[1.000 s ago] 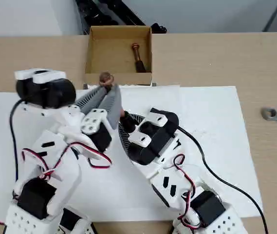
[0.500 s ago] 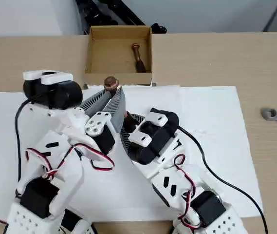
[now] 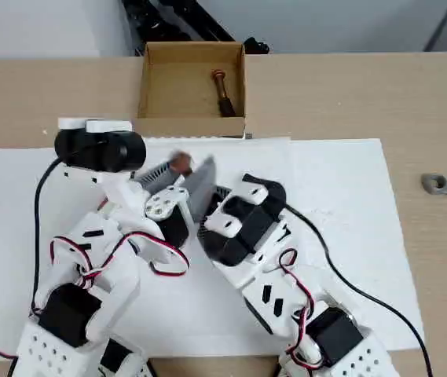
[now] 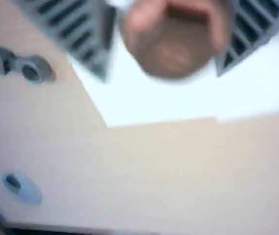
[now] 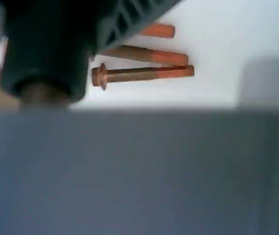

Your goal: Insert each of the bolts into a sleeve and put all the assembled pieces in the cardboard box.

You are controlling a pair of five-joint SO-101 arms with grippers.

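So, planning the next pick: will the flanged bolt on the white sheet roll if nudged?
Probably only in an arc: the flanged bolt has a round shank but a wider head. It looks like stiff metal, likely heavy for its size. The piece beside it may block it.

High view: even, diffuse overhead light, white sheet (image 3: 341, 196) bright, soft shadows under the arms, no glare. Left jaws and their bolt (image 3: 180, 162) smeared mid-frame. Left wrist: everything soft, desk (image 4: 178, 171) flatly lit. Right wrist: sleeve (image 5: 41, 49) and right jaws defocused, loose bolts (image 5: 144, 73) sharper, grey shadow upper right.
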